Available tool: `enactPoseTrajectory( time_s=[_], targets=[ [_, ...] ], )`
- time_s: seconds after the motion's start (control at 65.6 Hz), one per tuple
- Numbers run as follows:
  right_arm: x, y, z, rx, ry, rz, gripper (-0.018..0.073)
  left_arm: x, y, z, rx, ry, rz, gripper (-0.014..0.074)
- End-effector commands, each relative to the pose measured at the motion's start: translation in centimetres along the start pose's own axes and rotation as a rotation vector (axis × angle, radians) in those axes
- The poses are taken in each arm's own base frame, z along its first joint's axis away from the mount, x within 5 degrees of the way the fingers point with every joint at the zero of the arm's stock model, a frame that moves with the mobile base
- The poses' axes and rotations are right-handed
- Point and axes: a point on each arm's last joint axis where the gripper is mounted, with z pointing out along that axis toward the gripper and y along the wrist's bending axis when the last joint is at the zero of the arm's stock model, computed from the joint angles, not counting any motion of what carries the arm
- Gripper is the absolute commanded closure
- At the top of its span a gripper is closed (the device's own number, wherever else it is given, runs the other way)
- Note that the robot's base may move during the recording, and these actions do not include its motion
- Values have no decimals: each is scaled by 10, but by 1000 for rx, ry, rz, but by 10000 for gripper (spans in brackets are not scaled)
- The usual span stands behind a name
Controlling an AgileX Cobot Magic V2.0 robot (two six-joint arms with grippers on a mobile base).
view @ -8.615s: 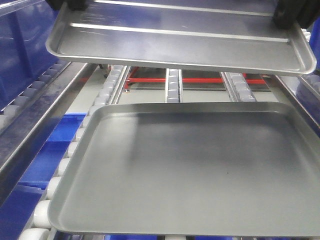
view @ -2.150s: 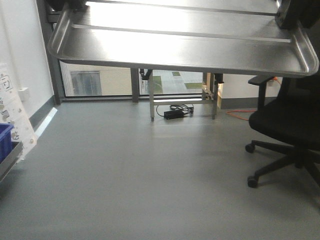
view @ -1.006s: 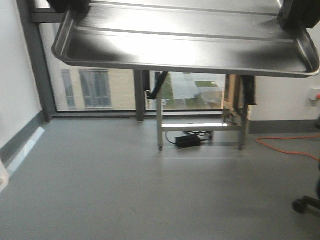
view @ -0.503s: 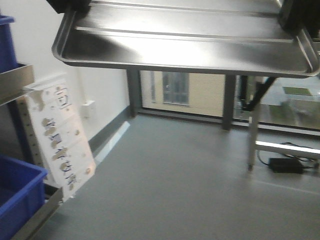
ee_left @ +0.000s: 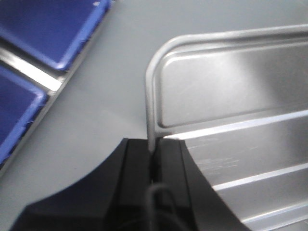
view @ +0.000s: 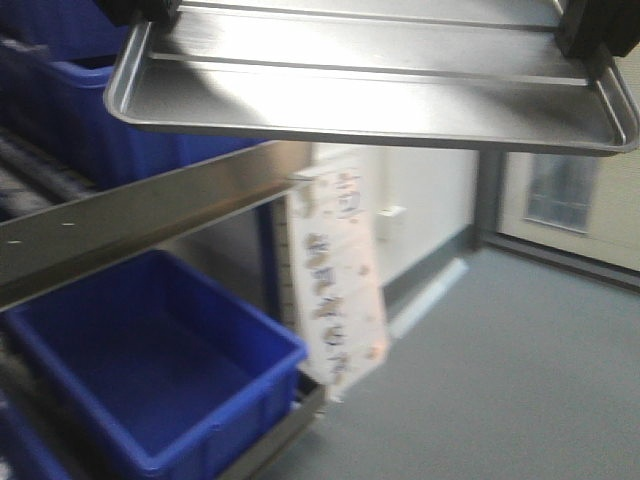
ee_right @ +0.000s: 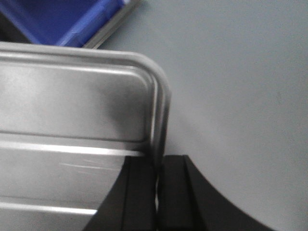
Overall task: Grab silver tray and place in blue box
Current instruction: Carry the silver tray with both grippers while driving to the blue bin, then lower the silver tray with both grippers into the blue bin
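silver tray (view: 370, 95) aloft; box (view: 222, 418) seemingly below

Storeroom, blue box (view: 240, 410), metal racking (view: 130, 215)

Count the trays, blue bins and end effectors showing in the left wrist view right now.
silver tray: 1
blue bins: 2
left end effector: 1
Total: 4

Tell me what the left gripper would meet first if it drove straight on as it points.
The silver tray itself: the left gripper is shut on its rim, which runs straight ahead. Past the tray's corner only grey floor shows, though depth is unclear.
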Motion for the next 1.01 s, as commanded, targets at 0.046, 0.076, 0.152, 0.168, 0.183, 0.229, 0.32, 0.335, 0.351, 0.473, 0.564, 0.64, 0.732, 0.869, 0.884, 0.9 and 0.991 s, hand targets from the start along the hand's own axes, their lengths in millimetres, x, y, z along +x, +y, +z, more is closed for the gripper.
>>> enactPoseTrajectory(
  time_s=[0.046,0.076,0.152,0.168,0.183,0.229,0.32,0.335,0.351,0.473,0.564,0.64,0.732,0.869,0.884,0.9,0.991],
  targets=[
    [-11,1,-20,-38,-117,-16,503,-7,-1,-20,44,-78,12,701],
    [-11,1,-20,-38,-117,-16,503,-7,-1,-20,44,-78,12,701],
    [-11,1,-20,-38,-117,-16,503,-7,-1,-20,44,-78,12,701],
    [-11,1,-20,-38,-117,-16,503,-7,-1,-20,44,-78,12,701],
    [-11,1,-20,-38,-117,-16,503,-7,-1,-20,44,-78,12,701],
    [-11,1,-20,-38,-117,-16,503,-7,-1,-20,44,-78,12,701],
    [-11,1,-20,-38,-117,-16,503,-7,-1,-20,44,-78,12,701],
    [-11,1,-20,-38,-117,-16,503,-7,-1,-20,44,-78,12,701],
    [-11,1,-20,-38,-117,-16,503,-7,-1,-20,44,-78,12,701],
    [-11,1,-20,-38,-117,-16,503,-7,-1,-20,44,-78,12,701],
    [-11,1,-20,-38,-117,-16,503,-7,-1,-20,45,-78,11,701],
    [-11,1,-20,-38,-117,-16,503,-7,-1,-20,45,-78,11,701],
    [-11,1,-20,-38,-117,-16,503,-7,-1,-20,45,-78,11,701],
    [-11,1,-20,-38,-117,-16,503,-7,-1,-20,45,-78,11,701],
    [-11,1,-20,-38,-117,-16,503,-7,-1,-20,45,-78,11,701],
    [-11,1,-20,-38,-117,-16,503,-7,-1,-20,45,-78,11,701],
    [-11,1,-20,-38,-117,-16,503,-7,-1,-20,45,-78,11,701]
  ],
)
